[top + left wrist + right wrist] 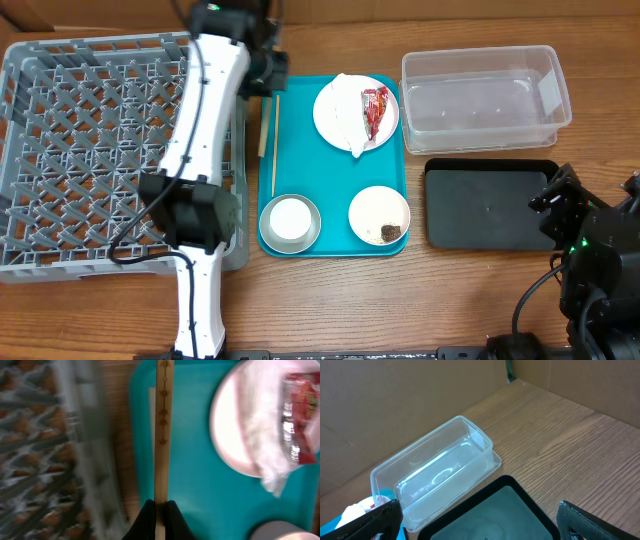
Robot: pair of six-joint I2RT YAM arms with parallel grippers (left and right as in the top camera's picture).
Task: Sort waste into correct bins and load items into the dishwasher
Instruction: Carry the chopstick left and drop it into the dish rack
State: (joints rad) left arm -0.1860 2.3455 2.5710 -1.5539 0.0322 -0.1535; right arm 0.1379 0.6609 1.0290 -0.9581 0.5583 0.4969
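Note:
My left gripper (268,86) is shut on one wooden chopstick (162,435) at the teal tray's (335,190) far left edge, next to the grey dish rack (90,150). A second chopstick (151,445) lies on the tray. The white plate (340,108) carries the crumpled napkin (352,135) and the red wrapper (375,108). The grey metal bowl (305,235) holds the white cup (290,218). The small white bowl (375,208) holds the brown chunk (390,233). My right gripper (485,525) is open above the black tray (490,203), near the clear tub (485,95).
The left arm stretches over the right side of the rack. The left wrist view is motion-blurred. The right arm's base sits at the table's front right corner. Brown cardboard walls stand behind the table.

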